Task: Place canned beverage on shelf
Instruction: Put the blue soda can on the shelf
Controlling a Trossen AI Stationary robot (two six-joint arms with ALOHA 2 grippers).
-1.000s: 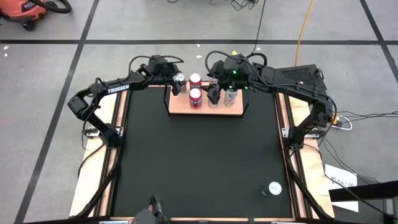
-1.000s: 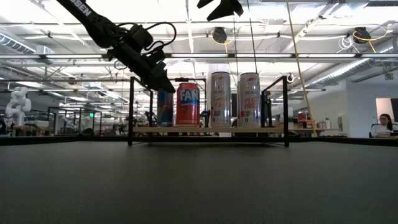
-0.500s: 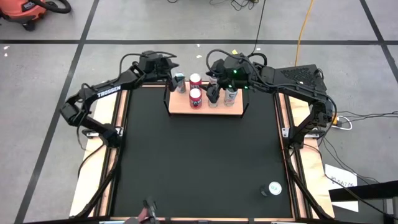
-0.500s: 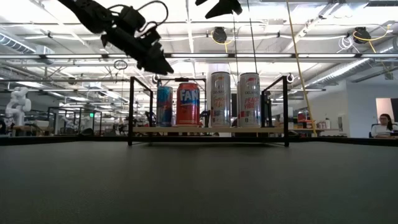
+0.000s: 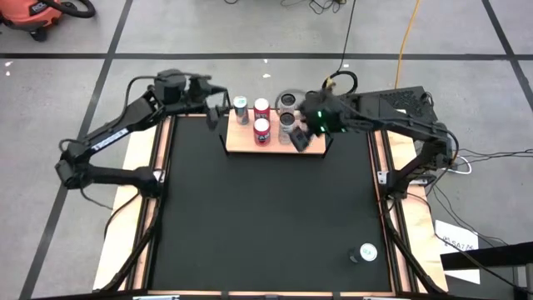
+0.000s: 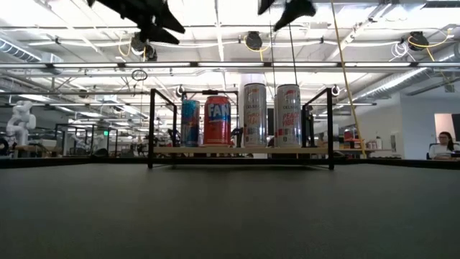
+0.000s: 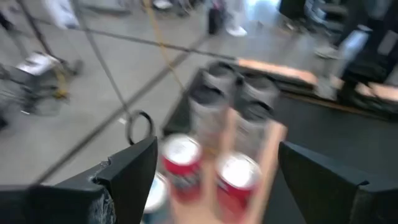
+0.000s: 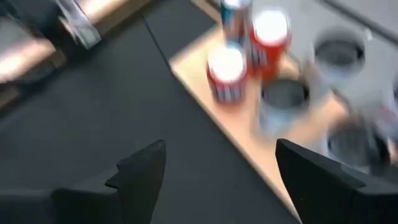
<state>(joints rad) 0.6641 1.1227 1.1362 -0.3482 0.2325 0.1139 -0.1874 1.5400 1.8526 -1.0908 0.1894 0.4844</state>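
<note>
The shelf [image 5: 275, 143] sits at the far edge of the black tabletop [image 5: 266, 217], and it is crowded. On its board stand a blue can [image 6: 190, 123] at the left end, two red cans, one [image 5: 261, 131] in front of the other [image 5: 261, 106], and tall silver cans [image 6: 254, 115] beside them toward the right end. In the low view the cans fill the span between the black uprights [image 6: 152, 128], with the red front can hiding the one behind it.

The left gripper [image 5: 218, 106] hangs just off the shelf's left end, above can height, fingers spread wide and holding nothing. The right gripper [image 5: 297, 139] hovers over the shelf's right half, close above the silver cans, fingers likewise wide apart and empty; it covers part of the board from above. Both wrist views are smeared, so the can labels there cannot be read.

Well away from the shelf, near the tabletop's near right corner, one more can [image 5: 367, 252] stands alone. Between it and the shelf the black surface lies open.

In the room behind, to the shelf's right, a person [image 6: 443, 145] sits.
</note>
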